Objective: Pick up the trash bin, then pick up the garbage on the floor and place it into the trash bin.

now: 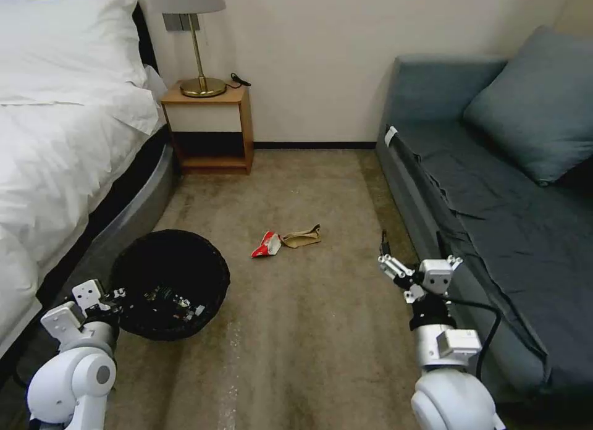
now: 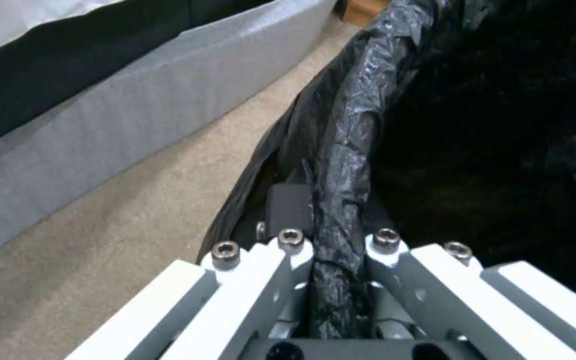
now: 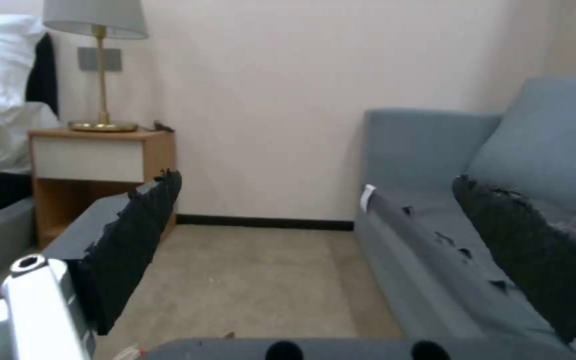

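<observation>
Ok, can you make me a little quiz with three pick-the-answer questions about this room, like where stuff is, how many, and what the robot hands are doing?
1. Where is the trash bin?
A. On the sofa
B. Held up off the floor beside the bed
C. On the nightstand

2. How many pieces of garbage lie on the carpet in the middle of the room?
A. Two
B. Five
C. None

3. What is the left gripper doing?
A. Hanging open in the air
B. Holding a bottle
C. Pinching the bin's rim

Answers:
1. B: the head view shows the bin held up off the carpet next to the bed.
2. A: a red-white wrapper and a crumpled brown paper lie touching each other.
3. C: the left wrist view shows its fingers closed on the black bag over the rim; the right gripper hangs open by the sofa.
</observation>
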{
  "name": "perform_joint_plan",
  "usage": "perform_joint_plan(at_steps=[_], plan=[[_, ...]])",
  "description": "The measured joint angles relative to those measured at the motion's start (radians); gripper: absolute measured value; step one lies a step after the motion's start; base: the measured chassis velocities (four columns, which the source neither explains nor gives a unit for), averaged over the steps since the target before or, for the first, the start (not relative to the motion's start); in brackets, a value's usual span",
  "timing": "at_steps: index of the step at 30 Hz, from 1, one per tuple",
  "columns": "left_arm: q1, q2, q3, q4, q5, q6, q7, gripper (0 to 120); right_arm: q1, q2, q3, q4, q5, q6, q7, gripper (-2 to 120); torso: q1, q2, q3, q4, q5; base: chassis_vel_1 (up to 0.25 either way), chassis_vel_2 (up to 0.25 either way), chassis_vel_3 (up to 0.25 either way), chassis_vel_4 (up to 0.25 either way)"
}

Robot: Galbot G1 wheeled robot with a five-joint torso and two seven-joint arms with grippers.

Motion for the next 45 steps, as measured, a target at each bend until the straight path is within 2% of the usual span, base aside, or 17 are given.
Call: perform_joint_plan(at_steps=[13,45], plan=[[0.012,-0.007,-0.011,-0.013,0.003,-0.003,0.000,3,0.013,-0.003,-0.027,-0.027,0.000,0.029,-0.021,100,0.000,0.000,0.000,0.0000,0.0000,-0.049,0.055,0.063,-0.054],[-0.001,-0.006,-0.017,-0.007,0.007,-0.002,-0.003,3,0.048,-0.012,-0.076,-0.068,0.004,0.038,-0.029,100,0.000,0.000,0.000,0.0000,0.0003,-0.191,0.190,0.190,-0.195]])
